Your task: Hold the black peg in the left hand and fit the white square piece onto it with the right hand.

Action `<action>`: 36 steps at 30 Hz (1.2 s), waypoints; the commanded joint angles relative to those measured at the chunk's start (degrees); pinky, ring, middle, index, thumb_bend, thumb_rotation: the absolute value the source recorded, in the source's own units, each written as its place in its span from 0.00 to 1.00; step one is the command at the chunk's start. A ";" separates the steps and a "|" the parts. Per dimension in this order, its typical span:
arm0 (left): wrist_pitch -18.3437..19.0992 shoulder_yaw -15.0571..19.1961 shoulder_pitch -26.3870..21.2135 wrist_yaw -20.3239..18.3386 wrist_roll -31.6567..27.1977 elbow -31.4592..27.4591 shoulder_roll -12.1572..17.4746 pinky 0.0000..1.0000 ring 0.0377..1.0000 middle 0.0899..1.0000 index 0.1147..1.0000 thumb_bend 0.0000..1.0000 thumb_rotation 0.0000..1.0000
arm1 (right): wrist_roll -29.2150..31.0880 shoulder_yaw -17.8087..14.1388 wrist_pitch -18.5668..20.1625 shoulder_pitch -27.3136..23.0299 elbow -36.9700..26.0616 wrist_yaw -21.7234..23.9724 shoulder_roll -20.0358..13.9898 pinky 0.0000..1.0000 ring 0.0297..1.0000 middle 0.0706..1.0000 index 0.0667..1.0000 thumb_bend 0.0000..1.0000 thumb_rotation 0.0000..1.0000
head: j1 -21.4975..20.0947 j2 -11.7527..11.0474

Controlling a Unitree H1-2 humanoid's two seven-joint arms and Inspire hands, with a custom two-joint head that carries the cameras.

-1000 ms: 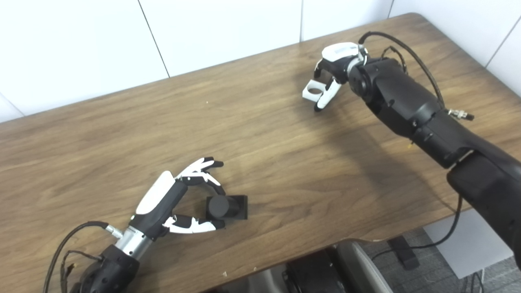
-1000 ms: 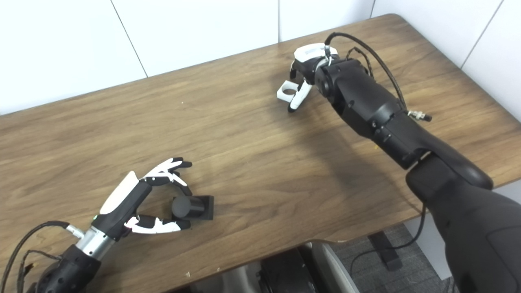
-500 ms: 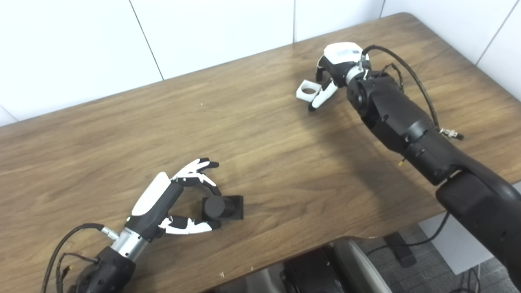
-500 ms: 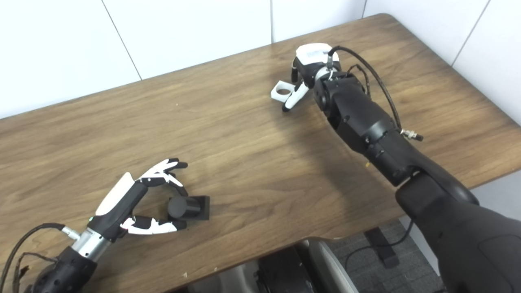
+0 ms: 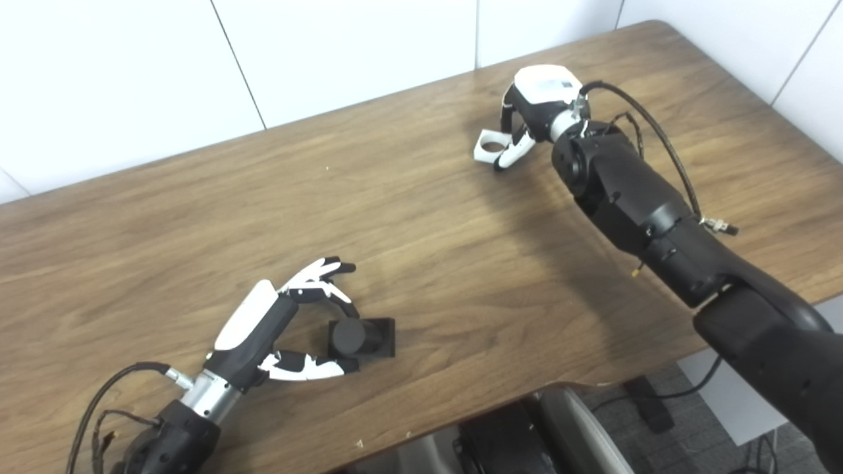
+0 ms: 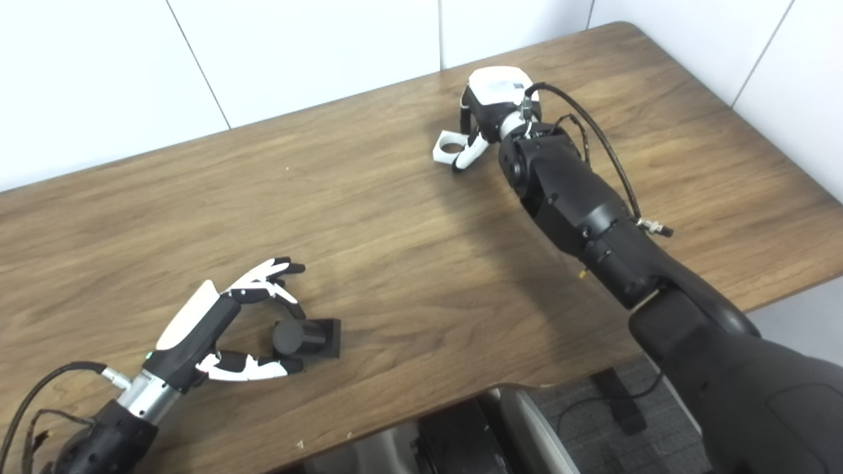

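The black peg [image 5: 352,336], a short cylinder on a square black base, stands upright on the wooden table [image 5: 421,224] near the front edge. My left hand [image 5: 276,329] is open, with fingers above and thumb below the cylinder, bracketing it without closing. The white square piece [image 5: 489,145] with a round hole is at the far right of the table. My right hand [image 5: 527,112] is closed on it, thumb beside it and fingers curled over its far side, low over the table. It also shows in the right eye view [image 6: 448,146].
The table's front edge [image 5: 500,395] runs close in front of the peg, with a chair and floor cables below it. A white wall stands behind the table's far edge. Bare wood lies between the two hands.
My right hand has shifted a little left along the far side of the table, and the white piece has moved with it. My left hand and the peg stay in place.
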 commanded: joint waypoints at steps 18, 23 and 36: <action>3.41 -1.03 1.60 -2.94 2.37 2.77 1.87 0.80 0.94 0.87 0.42 0.52 0.06 | 0.50 2.06 0.53 4.68 3.22 0.61 -0.83 0.67 0.75 0.70 0.45 0.51 0.14 | -0.06 0.38; 3.41 -0.96 1.56 -2.96 2.19 2.79 1.94 0.80 0.95 0.87 0.42 0.52 0.06 | 1.69 1.96 -1.29 4.67 1.60 0.09 -2.16 0.69 0.76 0.70 0.45 0.51 0.14 | 0.29 0.26; 3.88 -1.03 1.02 -3.59 2.02 2.35 2.57 0.81 0.95 0.87 0.42 0.52 0.06 | 2.61 0.61 -3.79 3.85 -6.33 0.38 -5.12 0.72 0.80 0.74 0.44 0.52 0.14 | 0.25 0.34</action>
